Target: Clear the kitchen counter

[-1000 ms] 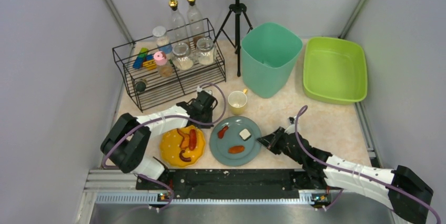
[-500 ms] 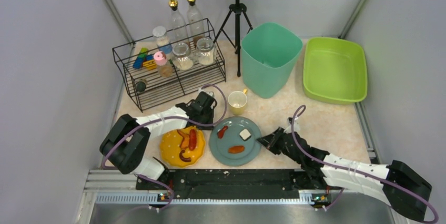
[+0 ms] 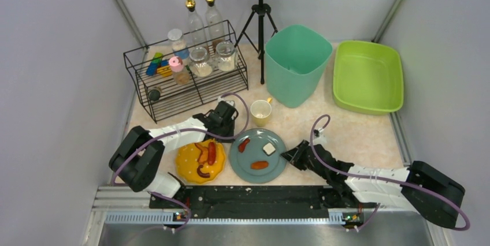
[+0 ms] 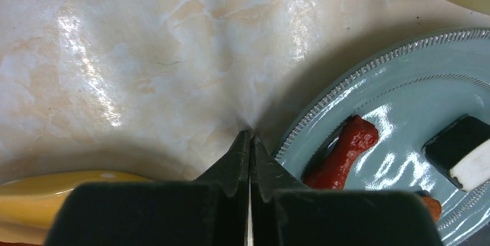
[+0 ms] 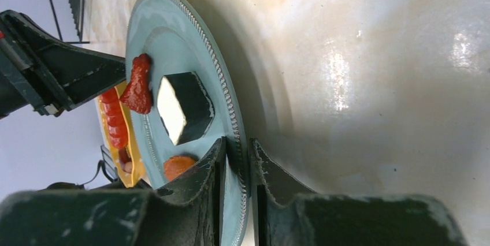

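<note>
- Right now the right hand (image 5: pixel 237 148) is slightly open around the right rim of the teal plate (image 3: pixel 254 155), with 1 finger over the edge and 1 under it. The rim is probably the only hold a flat plate offers.
- The left hand (image 4: pixel 249 139) is closed on nothing, tips pressed together. It sits low on the worktop (image 4: pixel 144 55), just beside the plate's left rim, between it and the yellow plate (image 3: pixel 186 168). It looks parked, or maybe it is a stop against sliding.
- The teal plate is round and glossy glazed, with a beaded rim. It holds 3 loose bits: a red sausage piece (image 5: pixel 137 84), a dark cube with a white face (image 5: pixel 184 107) and an orange lump (image 5: pixel 178 166).
- The yellow plate is wavy-edged and carries more sausages.
- The worktop is flat, shiny cream with a marbled stone look. It lies under both plates, the mug (image 3: pixel 261 111), the wire rack (image 3: pixel 185 81), the teal bin (image 3: pixel 296 61) and the green tub (image 3: pixel 368 75).
- Likely step: lift the teal plate toward the bin or tub. Tilting it could spill the food.
</note>
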Robot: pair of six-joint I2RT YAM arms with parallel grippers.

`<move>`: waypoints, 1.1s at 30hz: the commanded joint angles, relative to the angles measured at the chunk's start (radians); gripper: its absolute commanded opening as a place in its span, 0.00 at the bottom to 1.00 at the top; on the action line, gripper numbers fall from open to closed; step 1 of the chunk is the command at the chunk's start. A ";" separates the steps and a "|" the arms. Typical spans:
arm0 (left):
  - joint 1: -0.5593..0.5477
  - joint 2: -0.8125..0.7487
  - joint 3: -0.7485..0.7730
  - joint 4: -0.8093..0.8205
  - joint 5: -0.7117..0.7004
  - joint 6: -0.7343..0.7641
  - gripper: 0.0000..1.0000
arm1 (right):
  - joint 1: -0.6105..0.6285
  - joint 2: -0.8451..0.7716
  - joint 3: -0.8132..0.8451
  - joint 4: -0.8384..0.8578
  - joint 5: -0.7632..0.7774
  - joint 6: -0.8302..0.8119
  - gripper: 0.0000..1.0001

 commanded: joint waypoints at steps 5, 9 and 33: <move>-0.041 0.018 -0.017 0.023 0.114 -0.020 0.00 | 0.002 0.006 -0.133 0.090 -0.020 0.008 0.26; -0.048 0.026 -0.015 0.026 0.117 -0.020 0.00 | 0.002 0.008 -0.136 0.109 -0.026 0.004 0.27; -0.072 0.033 -0.004 0.016 0.101 -0.024 0.00 | 0.003 0.362 -0.142 0.541 -0.092 0.006 0.00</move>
